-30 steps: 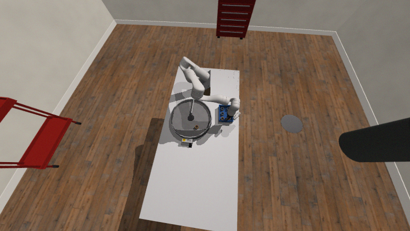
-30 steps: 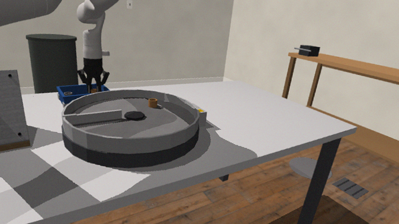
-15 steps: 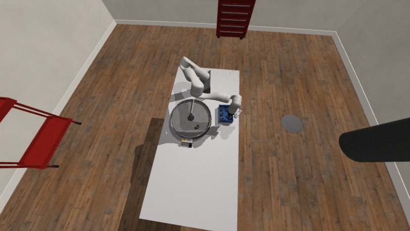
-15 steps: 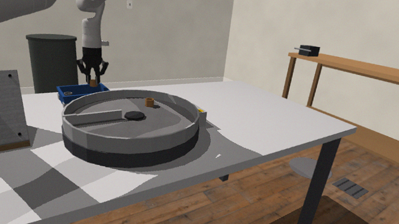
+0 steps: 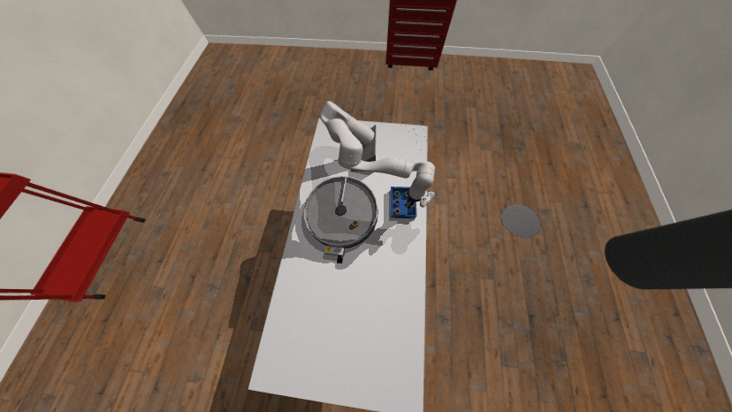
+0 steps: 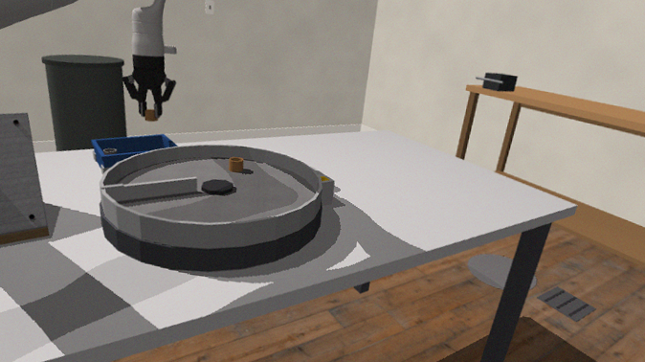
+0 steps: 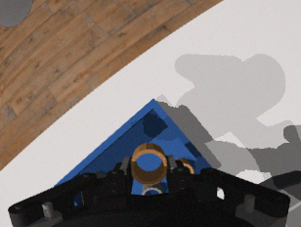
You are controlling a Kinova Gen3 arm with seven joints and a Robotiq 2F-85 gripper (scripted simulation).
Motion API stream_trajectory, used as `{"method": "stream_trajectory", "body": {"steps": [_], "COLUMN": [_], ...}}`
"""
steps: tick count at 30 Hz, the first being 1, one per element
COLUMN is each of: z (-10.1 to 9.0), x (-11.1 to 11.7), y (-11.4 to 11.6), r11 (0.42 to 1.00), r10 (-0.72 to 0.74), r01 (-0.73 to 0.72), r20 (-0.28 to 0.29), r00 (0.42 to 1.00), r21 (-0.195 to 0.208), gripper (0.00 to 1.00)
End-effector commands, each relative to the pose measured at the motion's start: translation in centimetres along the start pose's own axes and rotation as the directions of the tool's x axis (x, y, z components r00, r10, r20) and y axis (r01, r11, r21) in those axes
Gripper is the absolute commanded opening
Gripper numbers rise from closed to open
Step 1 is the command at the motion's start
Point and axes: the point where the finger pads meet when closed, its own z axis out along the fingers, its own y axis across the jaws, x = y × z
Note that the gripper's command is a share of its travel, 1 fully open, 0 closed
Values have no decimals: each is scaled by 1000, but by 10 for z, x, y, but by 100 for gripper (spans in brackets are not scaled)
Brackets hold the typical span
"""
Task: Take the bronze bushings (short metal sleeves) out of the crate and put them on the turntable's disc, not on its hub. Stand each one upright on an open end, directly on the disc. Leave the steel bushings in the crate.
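My gripper is shut on a bronze bushing, held upright above the blue crate. Another bronze bushing stands upright on the turntable's grey disc, away from the dark hub. In the crate, a bronze bushing stands on its floor, and a steel bushing shows at one end. In the wrist view, the fingers partly hide a bronze rim and a steel rim.
A raised wall rings the disc. A fixed bar crosses above the disc from the wall towards the hub. A small box with a yellow mark sits against the turntable's outside. The crate stands beside the turntable, near the table's edge.
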Motion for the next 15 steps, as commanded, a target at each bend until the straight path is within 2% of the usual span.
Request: {"method": "stream_trajectory", "body": {"steps": [1,15], "z": [-9,-11], "x": [2,2], "y": [1,1], "r11": [1000,1000], "r10": [2,2], "r01": [-2,-2], "r20": [-9,-9], "r00": [1000,1000], "r21": [-4,-4], "gripper": [0,0]}}
